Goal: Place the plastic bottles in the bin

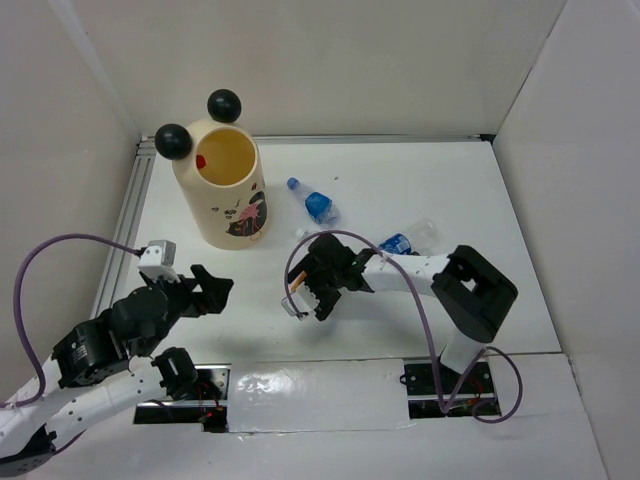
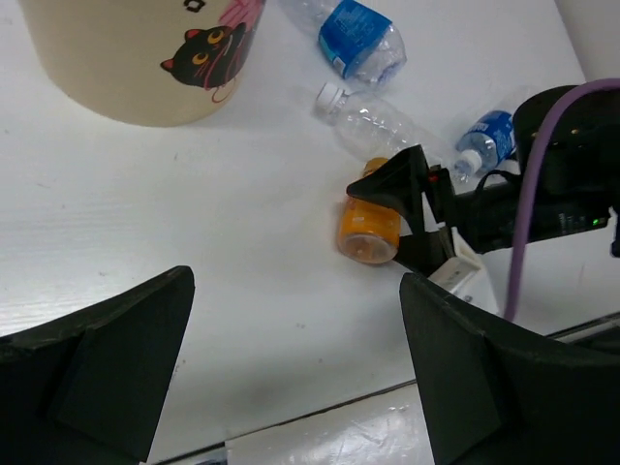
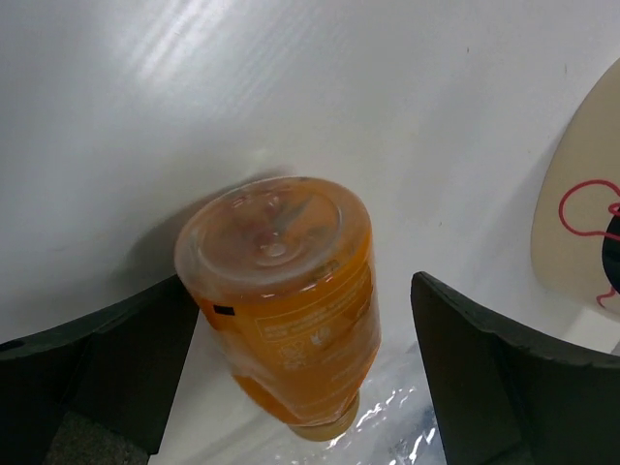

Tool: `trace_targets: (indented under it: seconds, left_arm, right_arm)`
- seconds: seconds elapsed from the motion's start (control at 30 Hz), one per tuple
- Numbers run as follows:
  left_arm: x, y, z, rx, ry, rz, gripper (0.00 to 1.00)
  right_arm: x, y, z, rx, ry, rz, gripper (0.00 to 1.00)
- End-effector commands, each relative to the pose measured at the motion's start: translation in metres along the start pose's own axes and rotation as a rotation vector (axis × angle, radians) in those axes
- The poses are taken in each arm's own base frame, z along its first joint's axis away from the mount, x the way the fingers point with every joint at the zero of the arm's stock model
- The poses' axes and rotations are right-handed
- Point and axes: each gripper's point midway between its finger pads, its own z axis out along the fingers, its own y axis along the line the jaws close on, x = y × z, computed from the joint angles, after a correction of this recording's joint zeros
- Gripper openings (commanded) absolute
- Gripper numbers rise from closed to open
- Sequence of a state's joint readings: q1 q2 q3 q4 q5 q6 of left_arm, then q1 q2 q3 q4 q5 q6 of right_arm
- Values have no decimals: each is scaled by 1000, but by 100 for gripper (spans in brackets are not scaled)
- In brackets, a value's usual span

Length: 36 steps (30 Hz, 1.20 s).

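Plastic bottles are spread on their sides over the smooth white table; 12 o'clock is taken as the far wall in the top view. Nearest lies the orange bottle, translucent and round-bodied, its flat base turned toward the right wrist camera. It is straddled by the right gripper, whose black fingers are spread to either side, with a gap showing at the right one. The right arm is stretched low toward 9 o'clock from its base. At 9 o'clock of that bottle, well apart, the left gripper is held with its fingers wide around nothing, pointed toward 2 o'clock.

Just beyond the orange one, a crinkled clear bottle with a white cap is seen. A blue-labelled bottle lies at 2 o'clock beside the right arm, and a second blue-labelled bottle lies farther off at 12 o'clock. Farthest, at 11 o'clock, the bin stands upright. It is a cream cylinder with a yellow inside, two black ball ears and a printed cat face.
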<state>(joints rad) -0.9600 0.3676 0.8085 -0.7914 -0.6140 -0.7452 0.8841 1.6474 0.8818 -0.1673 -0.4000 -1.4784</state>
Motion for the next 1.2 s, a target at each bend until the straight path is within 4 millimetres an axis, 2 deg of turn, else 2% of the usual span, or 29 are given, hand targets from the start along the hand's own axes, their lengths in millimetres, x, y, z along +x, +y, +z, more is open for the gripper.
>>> trace_targets:
  seconds: [0.0, 0.03, 0.07, 0.13, 0.17, 0.2, 0.23, 0.27, 0.3, 0.37, 0.4, 0.47, 0.5, 0.57, 0.6, 0.63, 0.67, 0.73, 0.9, 0.93, 1.03, 1.07, 1.13, 1.17]
  left_arm:
    - [3, 13, 0, -70, -16, -102, 100]
    - [5, 14, -1, -75, -10, -108, 100]
    - [8, 15, 0, -86, 1, -97, 100]
    - [14, 12, 6, -103, 33, -103, 100]
    - [18, 9, 8, -100, 56, -108, 100]
    - [20, 7, 10, -110, 64, -128, 100]
    - [24, 8, 12, -128, 80, -136, 100]
    - [34, 10, 18, -157, 105, -129, 100]
    - [35, 9, 19, -165, 109, -150, 100]
    - [43, 13, 25, -197, 116, -159, 100]
    - [44, 14, 28, -203, 107, -158, 100]
    - [43, 9, 34, -174, 83, -169, 100]
    - [43, 6, 35, -156, 79, -181, 100]
    - [46, 5, 39, -142, 67, -185, 100]
    - [48, 5, 40, -141, 66, -186, 100]
    - [51, 5, 41, -127, 65, -195, 100]
    - [51, 5, 41, -127, 65, -195, 100]
    - [56, 4, 42, -117, 80, -195, 100]
    - [63, 1, 45, -98, 90, -202, 100]
    - [65, 0, 45, -90, 99, -203, 100]
    - [71, -1, 49, -89, 111, -198, 100]
    - [76, -6, 51, -74, 127, -210, 100]
    - [80, -8, 54, -75, 148, -202, 100]
    - [80, -11, 54, -61, 151, -208, 100]
  right_arm:
    - [8, -29, 9, 25, 58, -101, 94]
    - [11, -23, 13, -13, 61, -111, 90]
    - [14, -15, 19, -69, 65, -99, 77]
    - [9, -8, 19, -118, 37, -97, 60]
    - [8, -3, 11, -147, 18, -82, 53]
    - [5, -9, 4, -133, -4, -74, 42]
    - [-11, -14, 0, -125, -76, -74, 39]
    - [-16, -15, -10, -132, -112, -51, 37]
    - [-34, -41, -27, -68, -154, -31, 35]
    - [-59, -74, -50, 7, -256, 30, 32]
    - [-80, -108, -76, 89, -309, 100, 32]
    - [-95, -147, -111, 188, -412, 174, 32]
    - [-109, -180, -139, 275, -474, 213, 32]
    - [-114, -211, -172, 356, -549, 230, 30]
    - [-120, -230, -192, 420, -591, 192, 28]
    - [-122, -254, -218, 455, -667, 224, 26]
    - [-122, -255, -218, 455, -667, 225, 26]
    - [-128, -277, -237, 488, -733, 205, 24]
    - [-142, -313, -246, 477, -837, 161, 27]
    - [-143, -329, -249, 489, -869, 168, 27]
    - [-158, -349, -245, 487, -937, 134, 28]
    - [-158, -360, -237, 482, -963, 158, 28]
    - [-156, -371, -235, 502, -982, 160, 28]
    - [-155, -376, -223, 486, -1001, 192, 28]
